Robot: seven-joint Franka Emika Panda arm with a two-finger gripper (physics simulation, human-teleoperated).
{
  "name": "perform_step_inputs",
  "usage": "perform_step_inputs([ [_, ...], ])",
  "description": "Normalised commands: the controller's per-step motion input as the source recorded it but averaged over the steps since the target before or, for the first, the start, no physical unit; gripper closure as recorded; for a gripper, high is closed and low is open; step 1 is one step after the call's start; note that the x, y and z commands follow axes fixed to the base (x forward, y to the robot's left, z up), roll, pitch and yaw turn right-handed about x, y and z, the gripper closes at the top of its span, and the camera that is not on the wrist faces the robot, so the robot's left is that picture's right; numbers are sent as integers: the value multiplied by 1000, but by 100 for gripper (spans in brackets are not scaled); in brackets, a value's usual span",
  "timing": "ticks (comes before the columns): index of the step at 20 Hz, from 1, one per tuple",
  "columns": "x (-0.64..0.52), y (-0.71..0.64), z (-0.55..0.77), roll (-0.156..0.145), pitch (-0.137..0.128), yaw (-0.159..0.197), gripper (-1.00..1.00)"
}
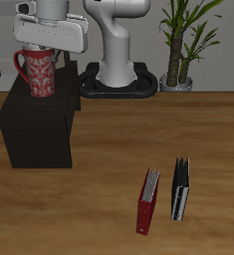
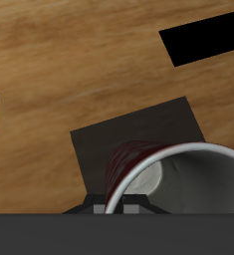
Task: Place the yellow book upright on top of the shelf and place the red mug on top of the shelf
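The red mug (image 1: 39, 73) hangs upright from my gripper (image 1: 45, 50), which is shut on its rim. The mug's base is at, or just above, the flat top of the dark shelf (image 1: 34, 129) away from the shelf's back edge; I cannot tell whether it touches. In the wrist view the mug's pale rim and grey inside (image 2: 183, 174) are close under the gripper (image 2: 115, 205), with the shelf top (image 2: 138, 129) below. The yellow book is not in view.
A red book (image 1: 148, 201) and a black book (image 1: 179, 188) sit side by side near the table's front edge. The robot base (image 1: 118, 70) and a potted plant (image 1: 180, 50) stand at the back.
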Motion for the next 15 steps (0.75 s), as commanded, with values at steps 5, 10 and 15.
perform_step_inputs([
  [5, 82, -14, -175, 6, 58, -46, -100],
  [10, 48, 26, -98, 1, 19, 1, -100],
  [15, -9, 32, -40, -3, 0, 3, -100],
])
